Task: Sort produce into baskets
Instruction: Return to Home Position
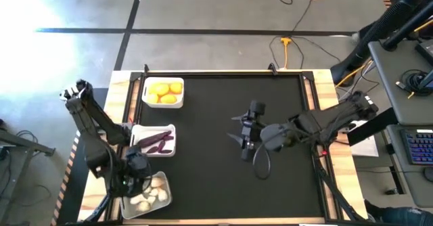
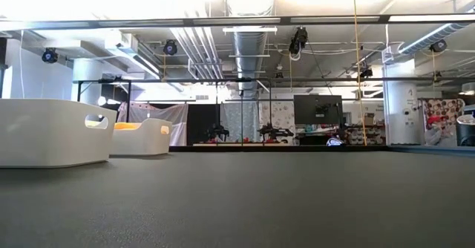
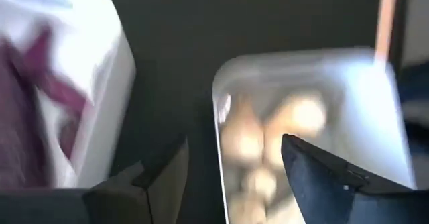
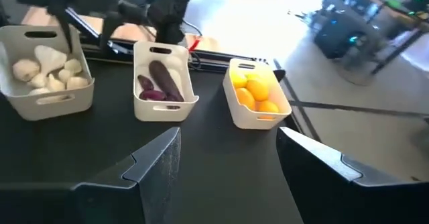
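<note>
High view first: 3 rounded trays line the left side of the black bench (image 1: 284, 185). The far white plastic tray (image 1: 144, 94) has yellow-orange round fruits (image 1: 166, 92). The middle white tray (image 1: 172, 130) has dark purple elongated pieces (image 1: 157, 141). The near translucent plastic tray (image 1: 168, 197) has white garlic bulbs (image 1: 150, 195). My left end effector (image 1: 137, 178) hangs over that near tray, and my right end effector (image 1: 243, 132) sits mid-bench.

Low view: 2 white trays at left, orange peeking from the farther one.

Left wrist: fingers apart above the garlic.

Right wrist: fingers apart, all 3 trays ahead.
</note>
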Motion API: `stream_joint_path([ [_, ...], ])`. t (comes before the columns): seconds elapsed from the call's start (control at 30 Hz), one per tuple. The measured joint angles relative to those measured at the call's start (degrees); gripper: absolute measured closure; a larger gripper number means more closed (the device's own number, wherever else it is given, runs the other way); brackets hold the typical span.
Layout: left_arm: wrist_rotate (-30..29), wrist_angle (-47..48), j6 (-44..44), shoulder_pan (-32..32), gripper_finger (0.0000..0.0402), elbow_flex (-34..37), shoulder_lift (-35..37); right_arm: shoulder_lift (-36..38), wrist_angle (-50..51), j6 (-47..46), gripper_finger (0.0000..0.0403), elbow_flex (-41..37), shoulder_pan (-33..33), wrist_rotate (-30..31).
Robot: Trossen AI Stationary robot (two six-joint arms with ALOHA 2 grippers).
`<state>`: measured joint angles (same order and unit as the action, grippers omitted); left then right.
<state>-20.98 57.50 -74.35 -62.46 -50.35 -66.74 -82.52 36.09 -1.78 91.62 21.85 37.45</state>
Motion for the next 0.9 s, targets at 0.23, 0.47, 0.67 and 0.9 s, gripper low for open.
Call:
stream_joint_path([
  [0.23, -14.55, -8.83, 14.9, 13.01, 0.0198, 2.99, 9.37, 4.04, -5.4, 8.67, 0.0165, -3.91, -7.82, -17.3],
  [0.47, -12.67, -32.6, 43.21, 34.76, 0.0223, 8.04, 18.23, 10.05, -23.47, 14.68, 0.0165, -17.73, -20.19, -38.76],
  [0.67, 6.72, -43.55, 56.45, 56.7, 0.0259, 10.79, 21.11, 19.55, -34.78, 14.86, 0.0165, -31.87, -29.2, -48.79],
  [0.9, 25.69, -48.81, 65.45, 80.73, 0.0326, 10.86, 21.63, 35.59, -39.48, 11.41, 0.0165, -48.18, -33.35, -49.49],
])
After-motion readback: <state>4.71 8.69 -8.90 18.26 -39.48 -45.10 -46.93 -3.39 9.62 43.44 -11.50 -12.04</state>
